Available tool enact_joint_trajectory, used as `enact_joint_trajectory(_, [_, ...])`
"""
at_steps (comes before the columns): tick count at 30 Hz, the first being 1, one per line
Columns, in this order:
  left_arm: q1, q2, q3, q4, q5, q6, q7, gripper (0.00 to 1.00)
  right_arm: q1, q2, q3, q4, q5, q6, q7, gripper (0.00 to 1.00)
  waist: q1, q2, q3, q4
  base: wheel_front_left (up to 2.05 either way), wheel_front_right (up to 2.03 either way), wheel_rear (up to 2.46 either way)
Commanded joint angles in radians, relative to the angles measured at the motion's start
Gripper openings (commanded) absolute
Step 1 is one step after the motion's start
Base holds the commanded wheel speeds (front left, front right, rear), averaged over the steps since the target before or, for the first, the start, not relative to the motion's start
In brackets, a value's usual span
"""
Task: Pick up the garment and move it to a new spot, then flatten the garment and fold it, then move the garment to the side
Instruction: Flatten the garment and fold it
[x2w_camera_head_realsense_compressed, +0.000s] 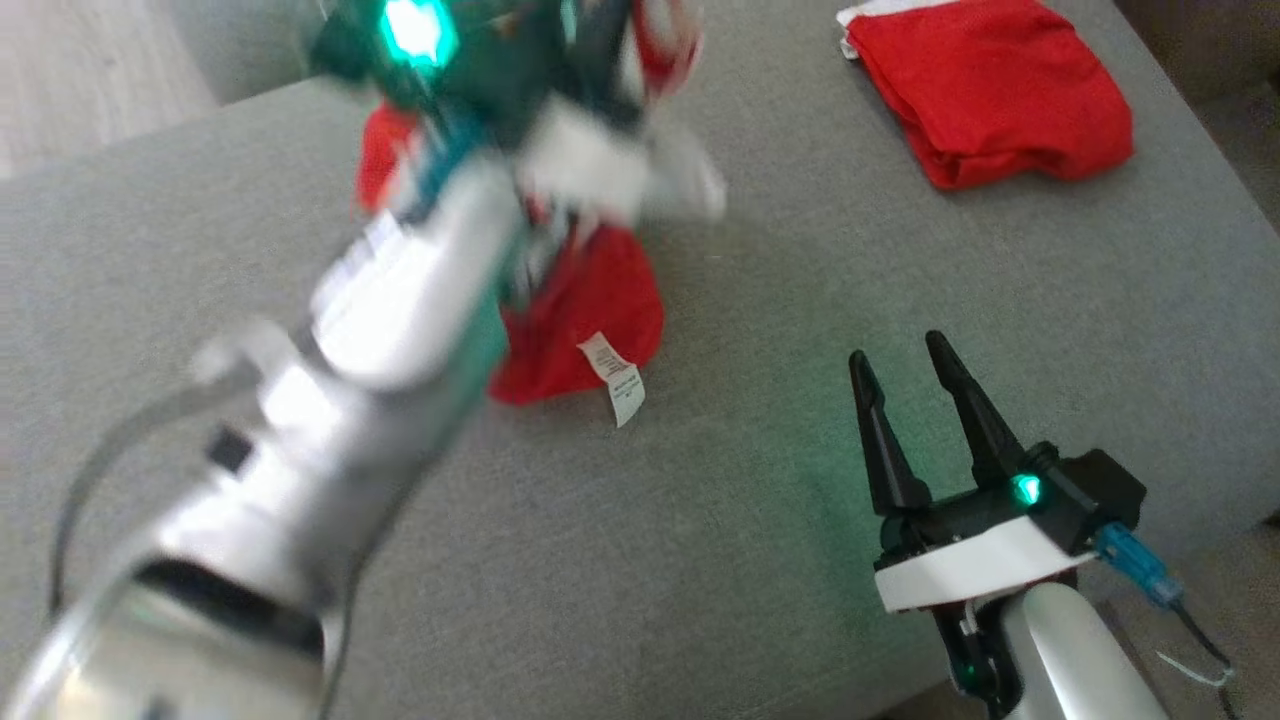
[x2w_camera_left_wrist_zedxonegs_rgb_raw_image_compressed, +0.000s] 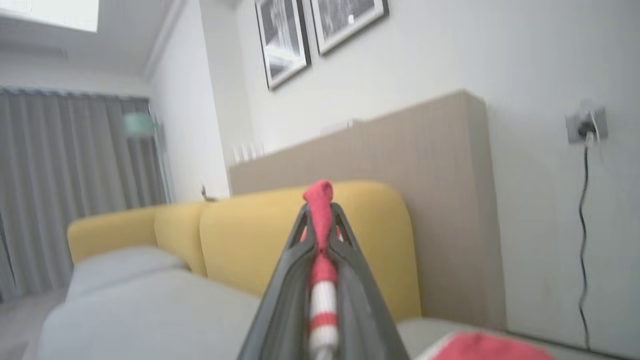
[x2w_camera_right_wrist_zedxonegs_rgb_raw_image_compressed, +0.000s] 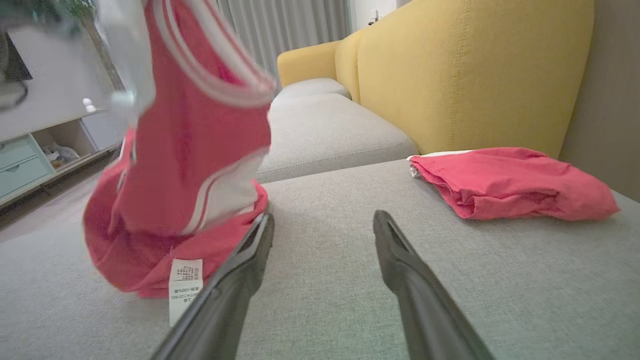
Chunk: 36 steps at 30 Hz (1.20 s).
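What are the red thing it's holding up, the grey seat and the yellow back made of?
Red garment: thin matte knit, probably; it hangs limp, with white stripes. Grey seat: woven upholstery, its coarse weave visible. Yellow backrest: smooth padded covering with a stitched seam, fabric or leatherette, I can't tell.

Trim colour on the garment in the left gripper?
White stripes on the red garment; clearest in right wrist view.
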Motion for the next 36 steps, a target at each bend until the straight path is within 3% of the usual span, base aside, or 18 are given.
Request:
enact_joint_trajectory(1, [-0.116,0.007,0.062,-0.040,-0.016,-0.015,-0.006,0.00,-0.004,-0.002,0.020,-0.024,0.003,-0.001,-0.002,1.00,0.0000,0.0000,-0.021,0.017,0.00,0.00,0.00])
enact_joint_trajectory(6, [-0.297,0.009,0.166,-0.036,-0.087,-0.026,-0.006,0.00,0.006,-0.002,0.011,-0.026,0.005,-0.001,-0.002,1.00,0.0000,0.0000,-0.044,0.068,0.00,0.00,0.00])
enact_joint_trajectory(10, [-0.275,0.059,0.271,-0.050,-0.156,-0.009,-0.006,0.00,0.017,-0.002,-0.002,-0.028,0.002,-0.001,-0.002,1.00,0.0000,0.0000,-0.062,0.116,0.00,0.00,0.00])
enact_joint_trajectory(14, [-0.052,0.143,0.362,-0.092,-0.220,0.021,-0.006,0.00,0.035,-0.002,-0.022,-0.026,-0.007,-0.001,-0.002,1.00,0.0000,0.0000,-0.082,0.164,0.00,0.00,0.00])
enact_joint_trajectory(19, [0.353,0.189,0.459,-0.133,-0.305,0.034,-0.006,0.00,0.054,-0.002,-0.056,-0.024,-0.024,-0.001,-0.002,1.00,0.0000,0.0000,-0.082,0.224,0.00,0.00,0.00])
enact_joint_trajectory(20, [0.419,0.190,0.477,-0.130,-0.310,0.035,-0.006,0.36,0.055,-0.002,-0.057,-0.022,-0.029,-0.001,-0.002,1.00,0.0000,0.0000,-0.081,0.234,0.00,0.00,0.00])
enact_joint_trajectory(21, [0.472,0.191,0.495,-0.124,-0.307,0.037,-0.006,1.00,0.056,-0.002,-0.057,-0.020,-0.033,-0.001,-0.002,1.00,0.0000,0.0000,-0.079,0.243,0.00,0.00,0.00])
enact_joint_trajectory(31, [0.642,0.161,0.579,-0.194,-0.130,0.058,-0.006,1.00,0.045,-0.003,-0.040,-0.007,-0.047,-0.001,-0.002,1.00,0.0000,0.0000,-0.076,0.260,0.00,0.00,0.00])
enact_joint_trajectory(36, [0.729,0.149,0.523,-0.295,0.009,0.060,-0.006,1.00,0.049,-0.004,-0.041,-0.008,-0.044,-0.001,-0.002,1.00,0.0000,0.0000,-0.062,0.236,0.00,0.00,0.00])
